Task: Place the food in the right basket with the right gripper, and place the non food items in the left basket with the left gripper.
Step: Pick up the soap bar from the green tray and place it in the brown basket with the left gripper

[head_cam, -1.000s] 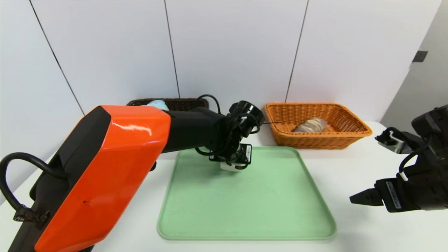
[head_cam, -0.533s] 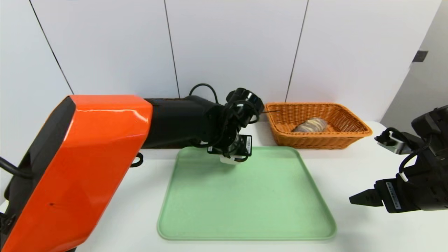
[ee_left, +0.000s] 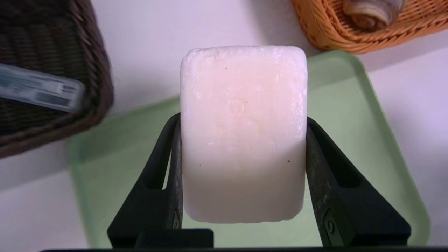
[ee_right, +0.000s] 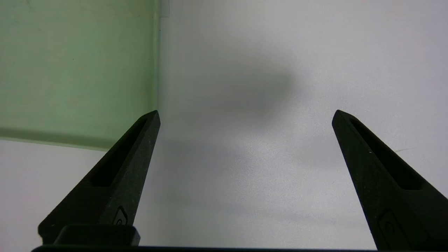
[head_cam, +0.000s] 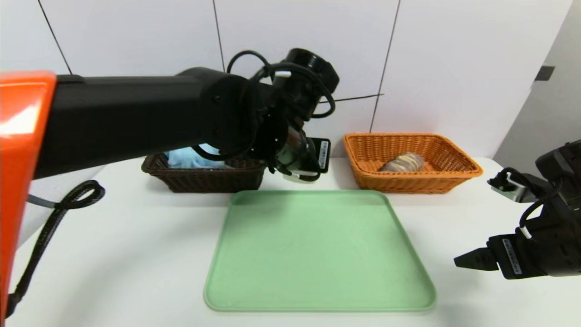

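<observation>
Head view: left gripper (ee_left: 244, 122) raised above far edge of green tray (head_cam: 317, 254), clamped on white soap bar (ee_left: 244, 136). Dark brown wicker basket (head_cam: 209, 180) beyond tray's far left corner, holding light blue mesh pouf (head_cam: 193, 156) and slim grey case (ee_left: 42, 87). Striped bread loaf (head_cam: 404, 162) inside orange wicker basket (head_cam: 413, 184). Right gripper (ee_right: 246, 117) parked right of tray, fingers wide apart.

Two woven baskets, one dark brown (head_cam: 204, 179) and one orange (head_cam: 408, 184); one flat green tray (head_cam: 317, 254); one white soap bar (ee_left: 244, 134); one striped brown loaf (head_cam: 404, 162); one fluffy blue pouf (head_cam: 193, 157); one slim grey case (ee_left: 42, 87).
</observation>
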Robot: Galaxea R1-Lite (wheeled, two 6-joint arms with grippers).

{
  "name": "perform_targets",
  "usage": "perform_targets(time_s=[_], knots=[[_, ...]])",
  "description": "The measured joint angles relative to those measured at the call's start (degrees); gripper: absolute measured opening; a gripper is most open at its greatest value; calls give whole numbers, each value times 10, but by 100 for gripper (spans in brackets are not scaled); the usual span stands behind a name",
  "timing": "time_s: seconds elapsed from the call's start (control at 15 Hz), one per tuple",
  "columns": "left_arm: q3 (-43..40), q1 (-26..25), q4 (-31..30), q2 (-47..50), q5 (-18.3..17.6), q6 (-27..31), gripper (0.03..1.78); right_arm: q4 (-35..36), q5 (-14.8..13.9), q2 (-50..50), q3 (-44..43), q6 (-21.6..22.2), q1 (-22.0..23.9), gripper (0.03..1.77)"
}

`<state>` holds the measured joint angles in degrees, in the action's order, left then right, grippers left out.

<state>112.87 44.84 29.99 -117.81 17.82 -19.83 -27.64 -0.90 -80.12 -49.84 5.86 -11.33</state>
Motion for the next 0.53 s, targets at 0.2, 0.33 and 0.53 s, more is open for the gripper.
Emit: perform_targets(time_s=[0.2,0.33,0.53], knots=[[0,-57,-22,32,-4,54,98,0,-1,3,0,0,0,170],[0,-110,-26,44,-23,75,98,0,-3,5,0,-1,0,170],[0,-181,-36,41,-63,81,98,-2,-4,9,1,-4,0,170]])
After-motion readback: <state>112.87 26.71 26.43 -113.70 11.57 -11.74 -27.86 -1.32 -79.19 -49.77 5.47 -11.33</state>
